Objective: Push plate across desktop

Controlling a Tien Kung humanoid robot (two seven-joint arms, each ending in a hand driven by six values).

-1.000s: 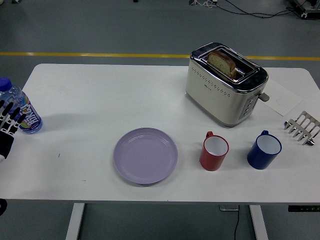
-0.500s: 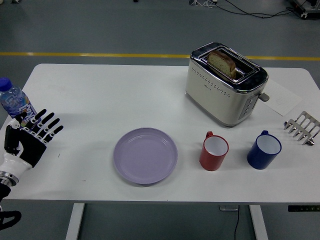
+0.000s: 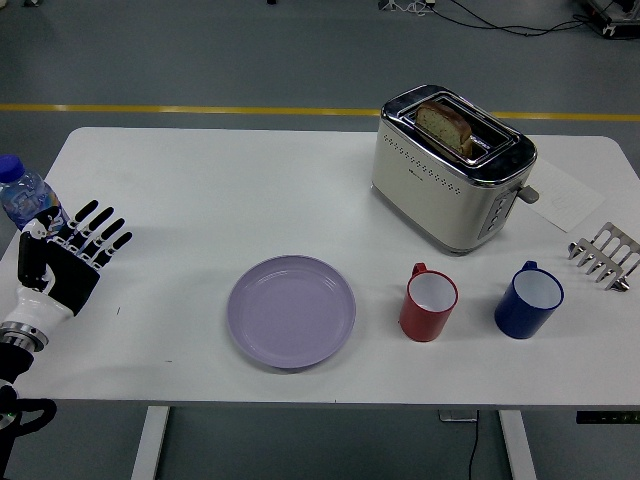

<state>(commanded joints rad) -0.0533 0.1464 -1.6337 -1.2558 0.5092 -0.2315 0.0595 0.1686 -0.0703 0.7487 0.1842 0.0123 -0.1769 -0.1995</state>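
While the left hand (image 3: 62, 262) hovers with fingers (image 3: 100, 232) spread wide and empty, the round lilac plate (image 3: 291, 310) sits untouched, well apart beyond the fingertips; the reach comes next.

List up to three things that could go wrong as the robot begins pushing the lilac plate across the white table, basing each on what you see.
1. The left robot hand, fingers spread, sits right beside the clear plastic water bottle with a blue cap and may knock it over.
2. Pushed rightward, the round lilac plate could strike the red mug.
3. The plate lies near the white table's front edge and could slide off.
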